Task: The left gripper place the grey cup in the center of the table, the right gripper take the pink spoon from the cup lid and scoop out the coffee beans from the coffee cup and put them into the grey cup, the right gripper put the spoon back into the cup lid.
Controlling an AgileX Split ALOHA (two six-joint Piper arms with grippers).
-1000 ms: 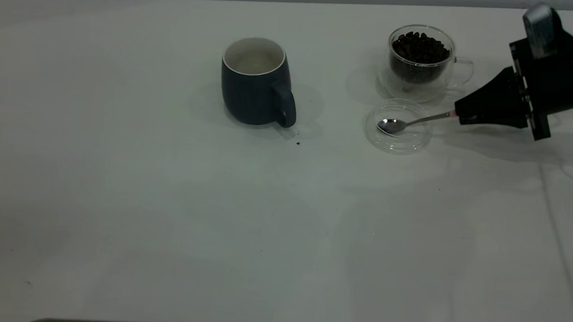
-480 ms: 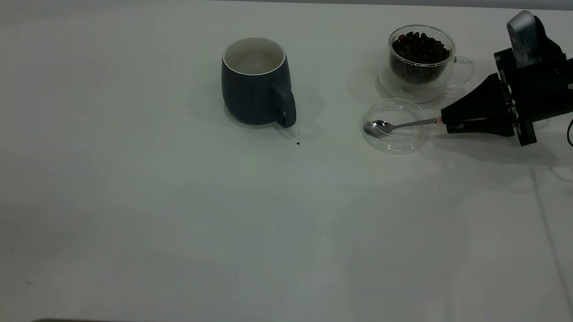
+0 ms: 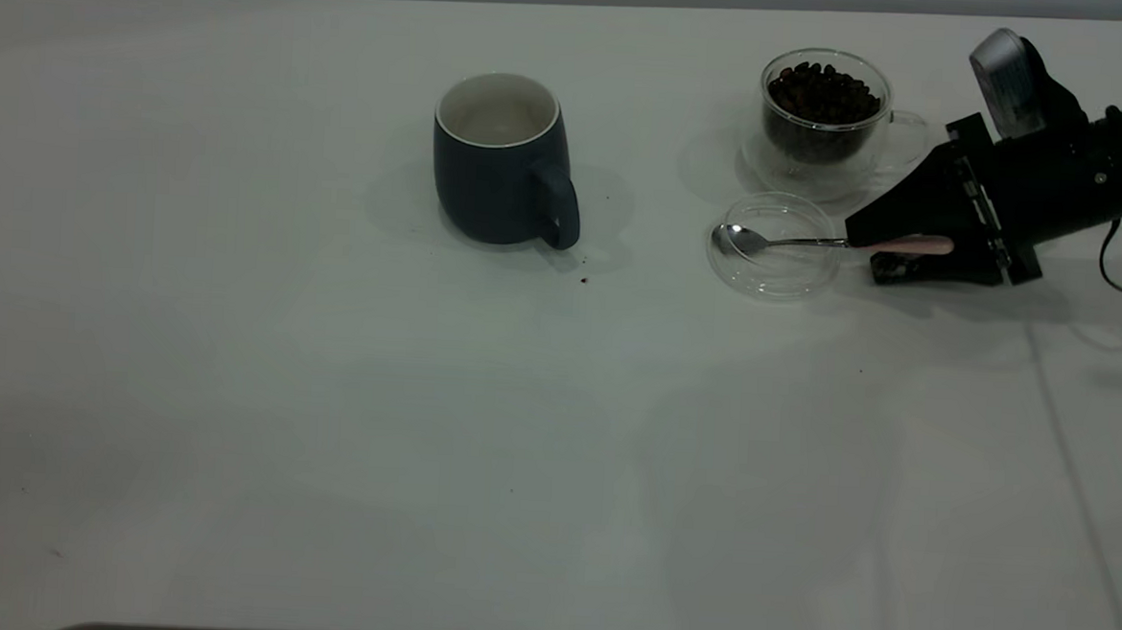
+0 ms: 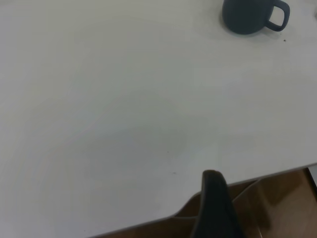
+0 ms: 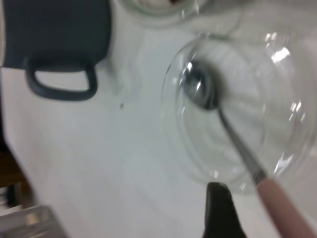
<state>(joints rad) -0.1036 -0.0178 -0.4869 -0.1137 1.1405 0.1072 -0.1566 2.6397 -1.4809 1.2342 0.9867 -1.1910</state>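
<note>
The grey cup (image 3: 496,172) stands upright near the table's middle, handle toward the front right; it also shows in the left wrist view (image 4: 245,17). A glass coffee cup (image 3: 824,108) full of beans sits at the back right. In front of it lies the clear cup lid (image 3: 772,273). The pink spoon (image 3: 786,241) rests with its bowl (image 5: 200,89) in the lid and its pink handle sticking out between the jaws of my right gripper (image 3: 862,246). That gripper is open, and one of its fingers (image 5: 220,213) stands apart from the handle. My left gripper (image 4: 214,198) hangs by the table's near edge.
A stray coffee bean (image 3: 583,280) lies just in front of the grey cup. The white table (image 3: 325,418) stretches wide toward the front and left. The right arm's cable (image 3: 1115,272) loops near the right edge.
My right gripper moved left and down with the spoon. The spoon's bowl slid to the lid's left side, and the jaws opened off the pink handle.
</note>
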